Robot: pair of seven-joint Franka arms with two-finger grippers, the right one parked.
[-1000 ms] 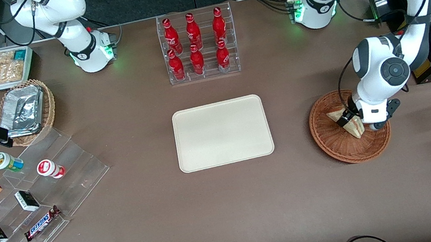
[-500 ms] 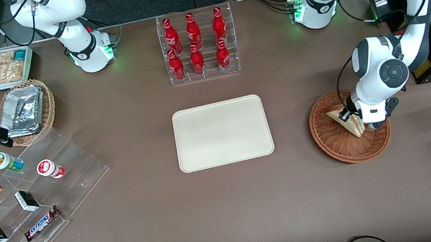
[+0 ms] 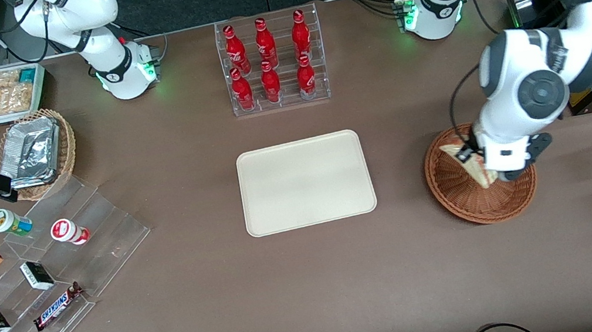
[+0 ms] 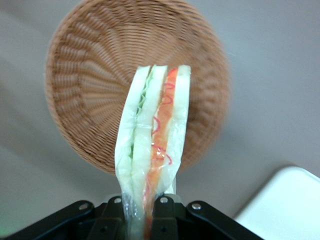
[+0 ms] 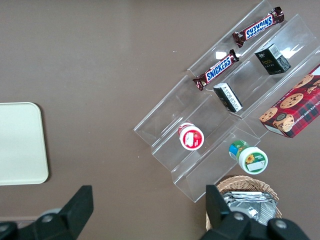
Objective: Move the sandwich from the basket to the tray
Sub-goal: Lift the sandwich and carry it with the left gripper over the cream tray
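We found the gripper point(image 3: 480, 163) above the basket point(image 3: 458, 194), toward the working arm's end of the table, with its fingers point(image 4: 162, 207) clamped on the sandwich point(image 3: 464, 160). In the wrist view the sandwich point(image 4: 152, 145) hung clear of the basket point(image 4: 90, 75); the weave lay out of focus beneath it and nothing showed them touching. We saw the wedge held by one end, its long axis running straight out from the fingers, and its free end over the basket's middle. The cut edge faced the wrist camera: green filling lay in one seam between the pale bread slices and red filling in the other, with a clear wrap around the whole. From the front, we saw the sandwich lie slantwise over the basket, one pale corner pointing toward the tray point(image 3: 304, 182) and farther from the camera, the other end nearer the camera and partly hidden by the arm's white wrist. The tray sat flat in the middle of the table, well apart from the basket, and a corner of the tray point(image 4: 285, 200) showed in the wrist view too. We noted a rack of red bottles point(image 3: 270, 60) farther from the camera than the tray.
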